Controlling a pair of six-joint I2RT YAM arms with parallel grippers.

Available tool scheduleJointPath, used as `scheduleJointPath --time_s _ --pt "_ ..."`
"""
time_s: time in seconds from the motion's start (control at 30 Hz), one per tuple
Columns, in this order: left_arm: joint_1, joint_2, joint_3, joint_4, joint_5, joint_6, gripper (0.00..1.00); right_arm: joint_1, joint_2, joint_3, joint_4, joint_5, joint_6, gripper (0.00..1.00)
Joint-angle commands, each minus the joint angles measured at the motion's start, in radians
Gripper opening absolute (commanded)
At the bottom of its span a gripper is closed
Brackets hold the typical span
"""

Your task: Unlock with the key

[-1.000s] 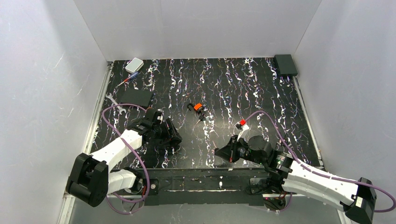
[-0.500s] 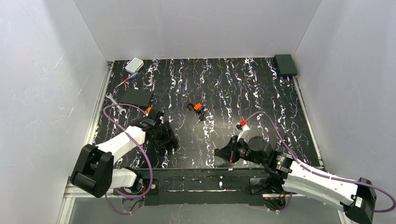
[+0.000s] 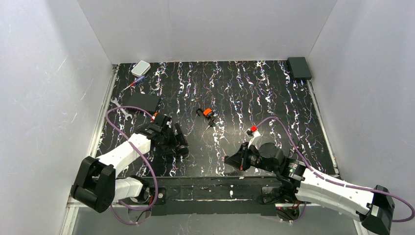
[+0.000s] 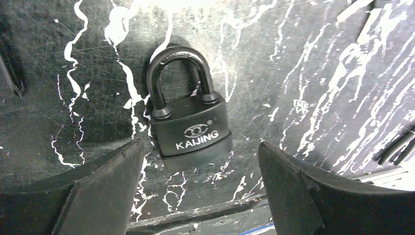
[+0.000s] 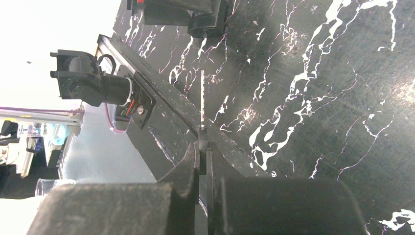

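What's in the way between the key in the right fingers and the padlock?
Nothing visible. The right fingers pinch the key, and its blade points across bare mat toward the padlock. The left fingers stand open on either side of the padlock, not over it.

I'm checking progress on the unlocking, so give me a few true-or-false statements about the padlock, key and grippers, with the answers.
1. The padlock lies flat between the open fingers of the left gripper. True.
2. The shackle has popped open. False: both its legs sit in the body.
3. The right gripper is shut on the key. True.
4. The key is in the padlock. False: its blade points toward the padlock but is apart from it.
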State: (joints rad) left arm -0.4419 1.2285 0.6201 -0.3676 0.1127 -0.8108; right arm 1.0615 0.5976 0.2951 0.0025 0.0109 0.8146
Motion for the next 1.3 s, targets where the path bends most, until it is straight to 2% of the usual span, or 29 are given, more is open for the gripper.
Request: scheduleJointPath --time_s 0.0,0.17,0.3,0.37,0.43,0.5,0.53,0.6,0.8,1.0,1.27 --pt "-0.005 -0.096 0.048 -0.029 -0.004 0.029 0.84 -0.001 0.004 0.008 0.056 -0.004 -0.005 0.01" --pt "-0.03 -0.28 0.045 -0.001 0.035 0.032 0.8 -0.001 0.002 -0.01 0.156 -0.081 0.008 0.01" --pt "-0.062 -0.417 -0.017 0.148 0.143 -0.008 0.74 0.0 0.022 -0.049 0.377 -0.145 0.057 0.01" --pt "-0.076 -0.45 -0.043 0.211 0.195 -0.021 0.73 0.0 0.048 -0.04 0.429 -0.158 0.069 0.01" --pt "-0.085 -0.456 -0.057 0.226 0.204 -0.012 0.7 0.0 0.072 -0.007 0.417 -0.155 0.053 0.01" --pt "-0.089 -0.445 -0.053 0.166 0.148 -0.005 0.68 0.0 0.099 0.028 0.365 -0.141 0.028 0.01" --pt "-0.089 -0.436 -0.048 0.111 0.117 -0.002 0.69 0.0 0.11 0.045 0.334 -0.131 0.017 0.01" --pt "-0.09 -0.414 -0.049 0.1 0.115 -0.005 0.72 0.0 0.132 0.066 0.291 -0.124 0.002 0.01" --pt "-0.176 -0.372 -0.043 0.19 0.14 -0.059 0.72 0.0 0.182 0.056 0.384 -0.148 0.032 0.01" --pt "-0.261 -0.364 -0.093 0.417 0.191 -0.154 0.64 0.0 0.244 0.1 0.402 -0.15 0.02 0.01" --pt "-0.319 -0.367 -0.097 0.44 0.16 -0.153 0.54 0.0 0.288 0.113 0.455 -0.172 0.041 0.01"
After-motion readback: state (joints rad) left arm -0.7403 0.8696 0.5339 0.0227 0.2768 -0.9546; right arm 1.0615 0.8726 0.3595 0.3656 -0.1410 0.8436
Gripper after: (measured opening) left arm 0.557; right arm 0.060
